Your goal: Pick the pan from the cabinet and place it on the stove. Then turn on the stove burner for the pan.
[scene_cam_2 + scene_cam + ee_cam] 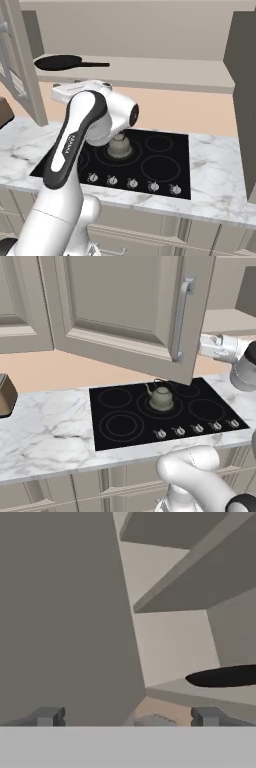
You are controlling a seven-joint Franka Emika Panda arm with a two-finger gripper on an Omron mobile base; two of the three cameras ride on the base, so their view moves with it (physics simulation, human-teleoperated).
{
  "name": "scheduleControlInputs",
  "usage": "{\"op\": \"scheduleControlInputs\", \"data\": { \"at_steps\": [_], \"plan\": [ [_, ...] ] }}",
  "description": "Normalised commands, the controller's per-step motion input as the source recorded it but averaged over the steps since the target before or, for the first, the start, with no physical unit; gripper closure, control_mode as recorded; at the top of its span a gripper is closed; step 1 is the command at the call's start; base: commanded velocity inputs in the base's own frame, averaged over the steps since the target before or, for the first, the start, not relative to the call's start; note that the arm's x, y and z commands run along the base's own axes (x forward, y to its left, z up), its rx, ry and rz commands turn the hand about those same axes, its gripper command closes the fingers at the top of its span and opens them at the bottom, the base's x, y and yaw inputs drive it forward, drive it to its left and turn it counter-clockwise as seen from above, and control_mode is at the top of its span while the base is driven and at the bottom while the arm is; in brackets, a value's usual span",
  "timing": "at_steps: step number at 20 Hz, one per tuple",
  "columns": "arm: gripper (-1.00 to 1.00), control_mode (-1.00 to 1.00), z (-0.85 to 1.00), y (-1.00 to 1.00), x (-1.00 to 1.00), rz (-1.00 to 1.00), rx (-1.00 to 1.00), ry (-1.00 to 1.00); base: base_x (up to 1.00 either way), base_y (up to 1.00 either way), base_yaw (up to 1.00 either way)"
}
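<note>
Pan (59, 62) sits flat on cabinet (150, 70) shelf, handle pointing to right in right base view; shows as dark oval (223, 676) in hand view. Cabinet door (125, 306) swung open over stove (165, 411). Grey-green kettle (161, 398) on stove's centre ring, behind knob row. Gripper (128, 716) jaws wide apart, nothing btwn them, short of shelf, not touching pan.

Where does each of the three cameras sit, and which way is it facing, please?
Left base view: behind the arm's left, facing the stove, kettle and open cabinet door; white arm at lower right.
Right base view: behind its right, facing the stove and the pan on the cabinet shelf; arm at lower left.
Hand view: on the hand, facing into the cabinet; the open gripper at the bottom.
Shared: both base views show stove and kettle; right base and hand views show the pan.
</note>
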Motion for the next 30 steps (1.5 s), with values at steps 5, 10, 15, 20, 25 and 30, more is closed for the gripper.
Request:
{"op": "scheduleControlInputs", "data": {
  "at_steps": [5,10,15,20,25,30],
  "plan": [
    [-1.00,-1.00,0.00,0.71,-0.14,0.21,-0.10,0.01,0.00,0.00,0.00],
    [-1.00,-1.00,0.00,0.68,-0.68,0.20,-0.12,-0.01,0.00,0.00,0.00],
    [-1.00,-1.00,0.00,0.71,-0.82,0.16,-0.11,-0.03,0.00,0.00,0.00],
    [-1.00,-1.00,0.00,0.89,-0.49,0.11,-0.12,0.00,0.00,0.00,0.00],
    [-1.00,-1.00,0.00,0.88,-0.16,0.05,-0.10,0.00,0.00,0.00,0.00],
    [-1.00,-1.00,0.00,0.62,0.00,0.03,-0.06,0.02,0.00,0.00,0.00]
  ]
}}
